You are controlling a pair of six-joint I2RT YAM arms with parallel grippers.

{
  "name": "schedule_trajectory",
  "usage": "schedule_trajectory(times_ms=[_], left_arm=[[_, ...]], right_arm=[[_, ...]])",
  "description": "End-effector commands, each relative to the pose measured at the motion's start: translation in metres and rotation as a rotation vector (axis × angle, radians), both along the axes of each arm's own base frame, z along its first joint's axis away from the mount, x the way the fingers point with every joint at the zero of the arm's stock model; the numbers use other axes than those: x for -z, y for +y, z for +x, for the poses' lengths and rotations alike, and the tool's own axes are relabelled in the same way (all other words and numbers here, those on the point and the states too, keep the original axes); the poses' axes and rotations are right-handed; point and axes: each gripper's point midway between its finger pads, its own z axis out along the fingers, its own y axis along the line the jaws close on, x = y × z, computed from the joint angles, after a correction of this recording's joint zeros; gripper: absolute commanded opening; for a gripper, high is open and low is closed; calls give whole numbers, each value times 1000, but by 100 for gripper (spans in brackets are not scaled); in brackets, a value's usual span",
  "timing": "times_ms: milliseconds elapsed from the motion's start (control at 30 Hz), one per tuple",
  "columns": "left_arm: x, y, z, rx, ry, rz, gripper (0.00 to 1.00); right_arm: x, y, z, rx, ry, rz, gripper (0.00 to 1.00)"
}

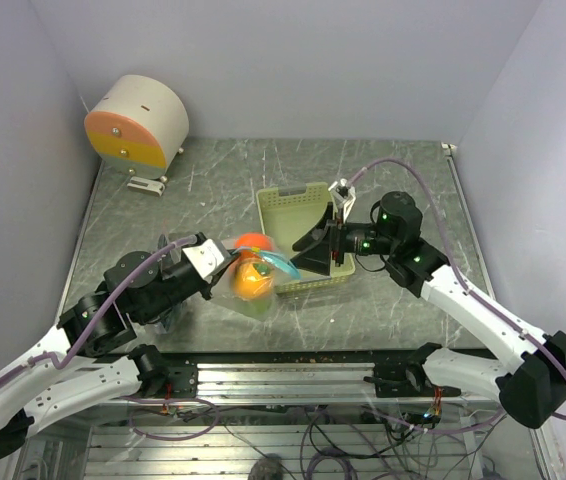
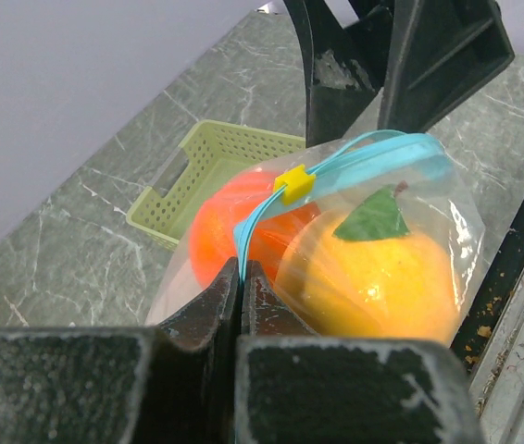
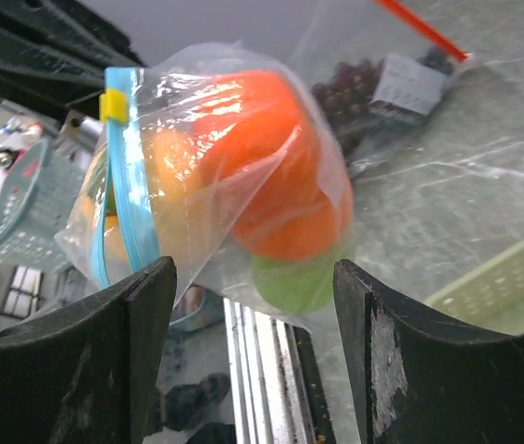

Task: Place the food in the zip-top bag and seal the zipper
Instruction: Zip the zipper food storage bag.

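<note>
**Fruit bag pinched at its zipper**

The left end effector (image 2: 242, 277) is pressed together on the teal zipper (image 2: 364, 157) of the crinkly clear zip-top bag (image 2: 429, 213), which hangs in the air holding glossy round orange fruits (image 2: 373, 282). The right end effector (image 3: 253, 314) stands spread, facing the bag. A perforated pale green basket (image 1: 298, 205) sits on the grey marbled counter (image 1: 213, 170), between plain pale walls (image 1: 313, 60).
</note>
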Motion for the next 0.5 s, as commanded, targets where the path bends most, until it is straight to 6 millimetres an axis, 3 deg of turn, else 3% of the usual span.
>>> schedule_trajectory(times_ms=[0,100,200,300,400,467], left_arm=[[-17,1,6,-30,-40,-58,7],[-16,2,6,-34,-41,-62,7],[-17,2,7,-38,-45,-67,7],[-17,5,8,-52,-47,-66,7],[-14,9,11,-81,-47,-59,7],[-8,11,14,-99,-42,-32,7]], right_arm=[[-16,3,-26,-168,-4,84,67],[-13,4,-27,-179,22,88,61],[-14,6,-31,-220,48,98,49],[-15,9,-33,-243,70,88,29],[-18,9,-26,-202,79,53,0],[-24,7,-14,-117,68,14,0]])
